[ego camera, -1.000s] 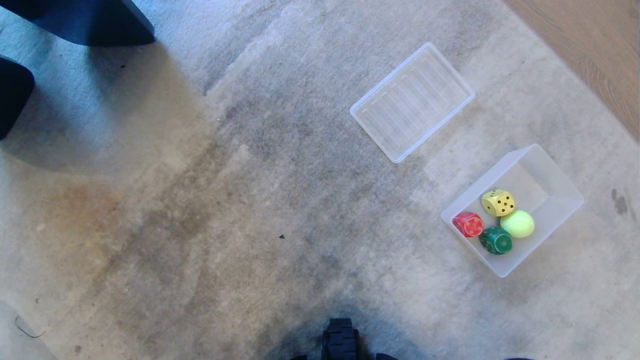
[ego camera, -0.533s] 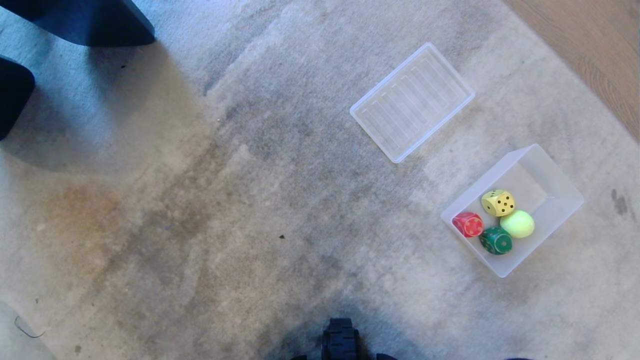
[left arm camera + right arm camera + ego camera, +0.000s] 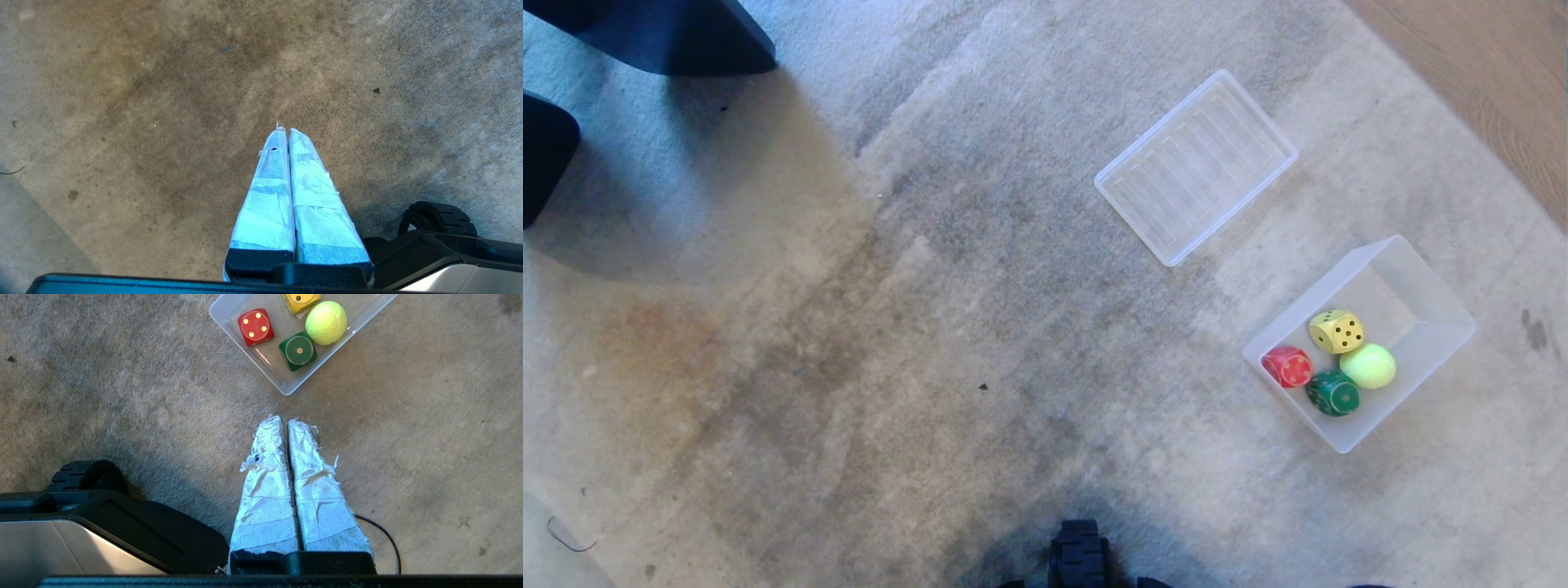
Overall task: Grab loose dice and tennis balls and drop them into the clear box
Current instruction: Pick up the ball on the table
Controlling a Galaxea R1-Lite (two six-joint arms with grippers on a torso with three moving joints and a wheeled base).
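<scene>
Where the right gripper [image 3: 284, 421] hangs above the grey carpet [image 3: 931, 327], its two tape-wrapped fingers pressed together and holding nothing, the clear box [image 3: 286, 386] lies just ahead of the fingertips and slightly to their right, its near corner pointing back at them with a strip of bare carpet between. Inside the box, the red die [image 3: 255, 326] sits at the near left wall showing four pips, the green die [image 3: 298, 351] beside it shows one pip inside a ring, a tennis ball [image 3: 326, 322] touches the green die on its far side, and the yellow die [image 3: 301, 300] lies beyond, cut by the frame edge. In the head view the yellow die [image 3: 1337, 331] shows five pips on one face. The far half of the box is unfilled. No writing or label can be read on anything.

Beyond the box, apart from it, a shallow ribbed clear tray [image 3: 1196, 167] rests on the carpet. Wooden floor [image 3: 1486, 73] borders the carpet past both. Behind and to the left of the right gripper sit the robot's base and a black wheel [image 3: 88, 475].

The left gripper [image 3: 284, 130] hangs over stained, open carpet, its wrapped fingers likewise closed together and empty; the wheel [image 3: 437, 216] is behind it to its right. Dark furniture [image 3: 662, 33] stands well ahead and to its left.
</scene>
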